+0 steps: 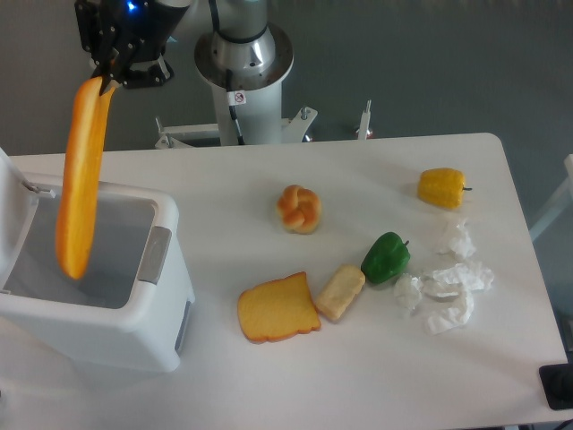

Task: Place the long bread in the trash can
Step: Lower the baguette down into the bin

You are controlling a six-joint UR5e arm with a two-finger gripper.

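The long bread (81,175), an orange-yellow baguette, hangs almost upright from my gripper (109,79), which is shut on its top end at the upper left. Its lower end hangs over the open mouth of the trash can (134,336), a white boxy bin at the left with its lid (11,210) tipped back and a grey latch on its front. The bread touches nothing but the gripper.
On the white table (376,376) lie a knotted bun (300,208), a toast slice (277,308), a small pale roll (341,291), a green pepper (386,256), a yellow pepper (442,187) and crumpled paper (445,288). The arm's base (243,67) stands at the back.
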